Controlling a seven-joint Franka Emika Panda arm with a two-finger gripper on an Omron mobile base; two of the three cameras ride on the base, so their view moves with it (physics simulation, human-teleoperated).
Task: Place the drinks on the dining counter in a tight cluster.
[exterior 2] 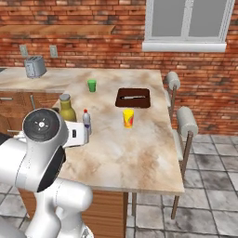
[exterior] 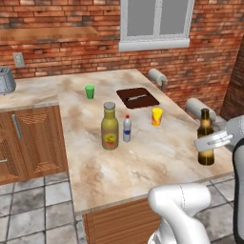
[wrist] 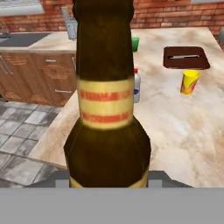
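Observation:
My gripper [exterior: 212,140] is shut on the slim brown glass bottle [exterior: 205,125], gripping it around the middle over the right front part of the dining counter [exterior: 143,157]. I cannot tell whether its base touches the top. In the hand view the brown bottle [wrist: 107,109] stands upright and very close. The big olive-yellow bottle [exterior: 109,127] and the small clear red-capped bottle [exterior: 127,128] stand side by side near the counter's middle, well to the left of my gripper. From the right base view, the olive bottle [exterior 2: 68,109] and small bottle [exterior 2: 86,122] peek out behind my arm.
On the counter also stand a green cup [exterior: 89,91], a yellow cup [exterior: 157,116] and a dark board with a knife [exterior: 137,97]. A toaster [exterior: 5,80] sits on the back counter at left. Stools [exterior 2: 186,122] line the island's right side.

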